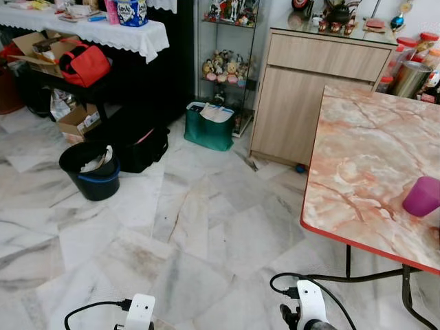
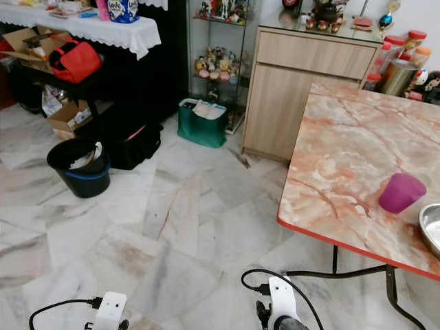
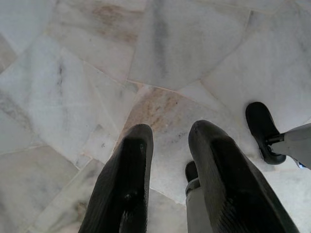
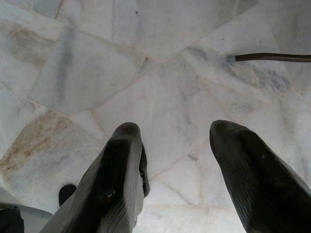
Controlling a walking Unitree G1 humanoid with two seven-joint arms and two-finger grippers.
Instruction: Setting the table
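A pink marble-patterned table (image 2: 344,158) with a red edge stands at my right. On it near the front edge sit a purple cup (image 2: 401,192) and the rim of a metal bowl (image 2: 432,230). Both arms hang low over the marble floor. My left gripper (image 3: 167,133) is open, pointing down at floor tiles with nothing between its fingers. My right gripper (image 4: 175,131) is also open and holds nothing, above the floor near a table leg (image 4: 272,57).
A wooden cabinet (image 1: 316,96) stands behind the table, with jars (image 2: 405,65) beside it. A green bag (image 1: 210,126), a black bucket (image 1: 91,168), boxes (image 1: 77,120) and a cloth-covered table (image 1: 103,31) line the far left. Open marble floor (image 1: 172,234) lies ahead.
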